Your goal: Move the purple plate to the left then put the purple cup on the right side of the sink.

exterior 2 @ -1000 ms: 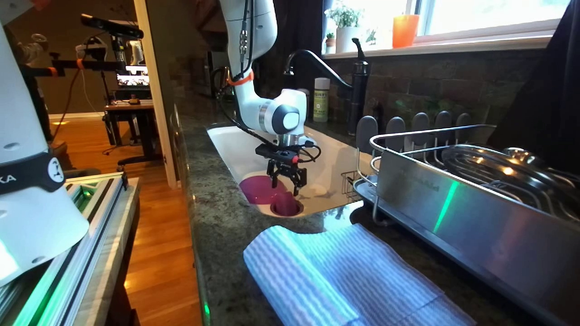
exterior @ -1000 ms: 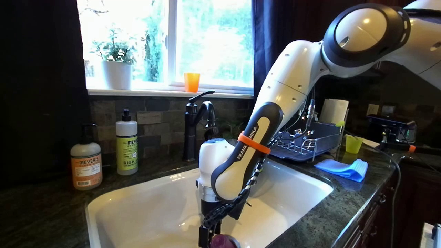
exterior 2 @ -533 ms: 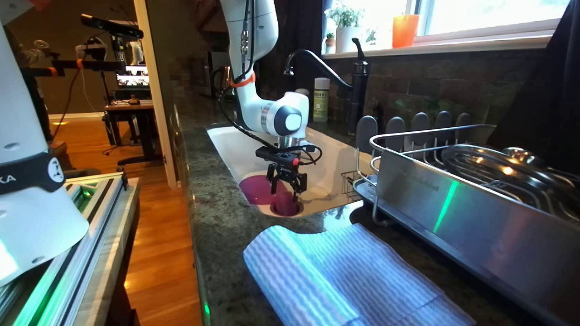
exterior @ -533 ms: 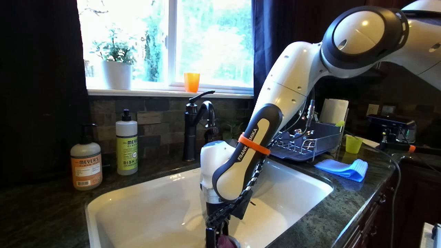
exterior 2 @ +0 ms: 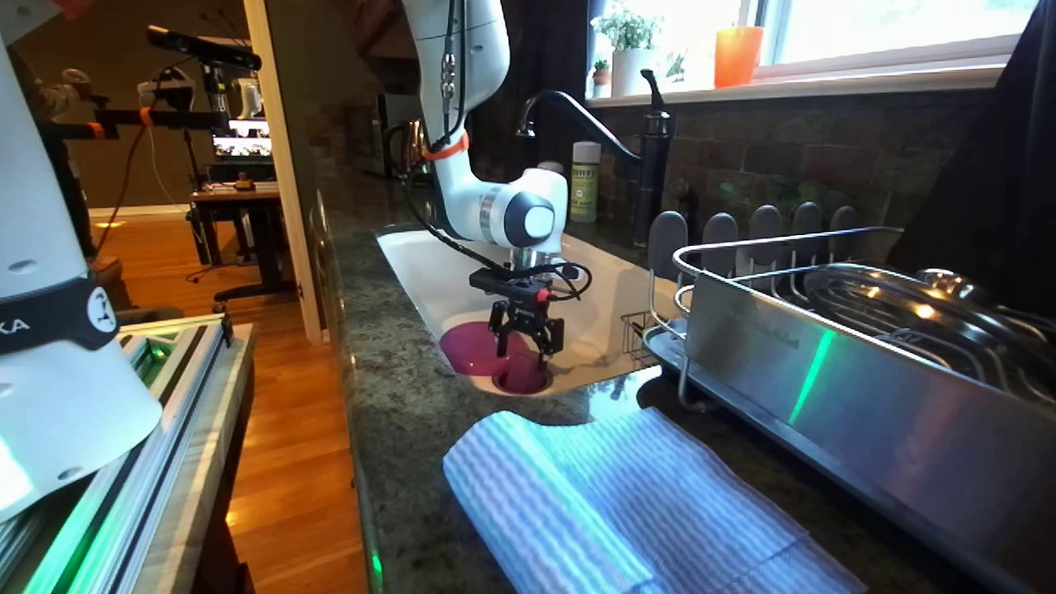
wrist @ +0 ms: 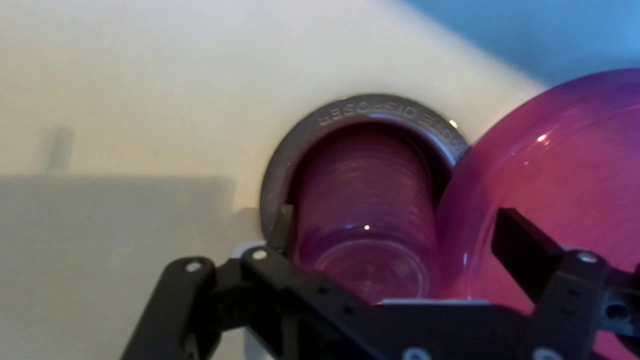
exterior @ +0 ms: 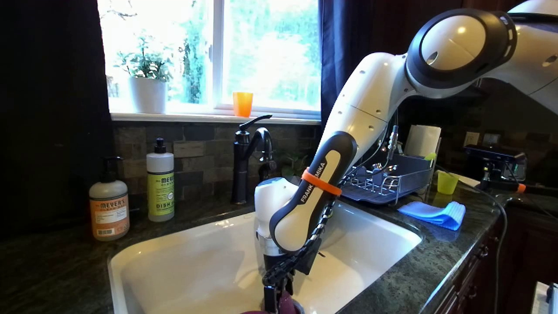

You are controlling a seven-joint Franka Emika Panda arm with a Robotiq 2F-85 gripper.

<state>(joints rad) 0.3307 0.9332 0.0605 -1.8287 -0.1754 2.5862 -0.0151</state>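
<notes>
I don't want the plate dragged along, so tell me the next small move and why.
Probably raise the gripper slightly before closing it: in the wrist view, its open jaws straddle the purple cup, but the edge of the purple plate also shows between them, so closing here might catch both.

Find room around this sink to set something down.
Bare: the sink from the gripper toward the dish soap; the strip of counter between sink and front edge. Crowded: the drain by the gripper, partly covered by the purple cup and purple plate.
</notes>
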